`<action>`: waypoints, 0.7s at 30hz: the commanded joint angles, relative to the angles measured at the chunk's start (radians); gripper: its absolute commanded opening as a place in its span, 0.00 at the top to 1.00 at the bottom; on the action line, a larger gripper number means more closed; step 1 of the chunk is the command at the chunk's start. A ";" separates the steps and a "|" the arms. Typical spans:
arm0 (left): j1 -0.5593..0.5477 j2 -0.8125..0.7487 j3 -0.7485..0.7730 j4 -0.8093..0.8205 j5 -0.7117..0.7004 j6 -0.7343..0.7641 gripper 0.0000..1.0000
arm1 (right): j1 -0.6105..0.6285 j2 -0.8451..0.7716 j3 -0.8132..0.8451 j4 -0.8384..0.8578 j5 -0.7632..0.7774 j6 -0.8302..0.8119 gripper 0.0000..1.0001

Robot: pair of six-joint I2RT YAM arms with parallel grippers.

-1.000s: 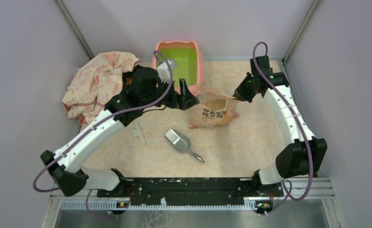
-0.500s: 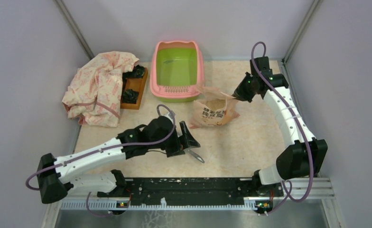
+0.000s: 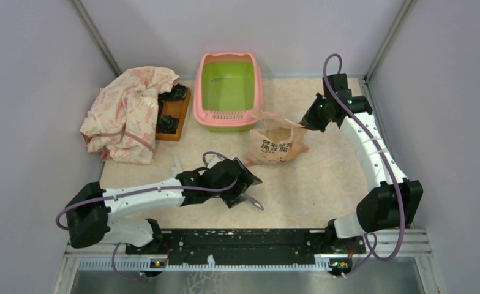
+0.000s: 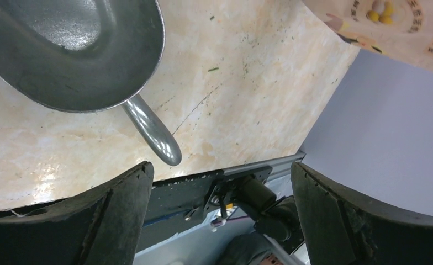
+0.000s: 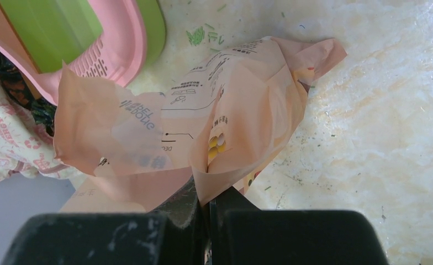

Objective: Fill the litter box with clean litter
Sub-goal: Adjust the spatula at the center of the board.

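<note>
The litter box (image 3: 259, 92), pink rim and lime-green inside, stands at the back middle; its corner shows in the right wrist view (image 5: 126, 44). The peach litter bag (image 3: 278, 142) stands open just in front of it, pale tan granules showing in its mouth. My right gripper (image 3: 307, 122) is shut on the bag's right top edge (image 5: 242, 121). My left gripper (image 3: 248, 185) is open over the silver scoop, whose handle (image 3: 255, 203) sticks out. In the left wrist view the scoop (image 4: 76, 49) lies ahead of the wide-open fingers (image 4: 120, 210).
A crumpled floral cloth (image 3: 127, 110) lies at the back left, beside a brown tray (image 3: 173, 113) with dark items. A small grey flat piece (image 3: 177, 163) lies by the left arm. Walls close in on both sides.
My left arm pulled back from the litter box toward the front and came down over the scoop. The right gripper kept its hold on the bag and stayed put.
</note>
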 commanded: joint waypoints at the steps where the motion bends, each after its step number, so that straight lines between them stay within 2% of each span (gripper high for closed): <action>1: -0.002 0.036 -0.029 0.030 -0.065 -0.145 0.02 | 0.006 -0.044 -0.007 0.022 -0.011 -0.023 1.00; 11: -0.003 0.109 -0.052 0.029 -0.051 -0.170 0.05 | 0.006 -0.049 -0.027 0.039 -0.021 -0.031 1.00; 16: 0.003 0.126 -0.070 0.029 -0.083 -0.173 0.14 | 0.006 -0.056 -0.029 0.039 -0.022 -0.031 1.00; 21: 0.012 0.163 -0.081 0.037 -0.070 -0.164 0.14 | 0.006 -0.062 -0.027 0.040 -0.032 -0.031 1.00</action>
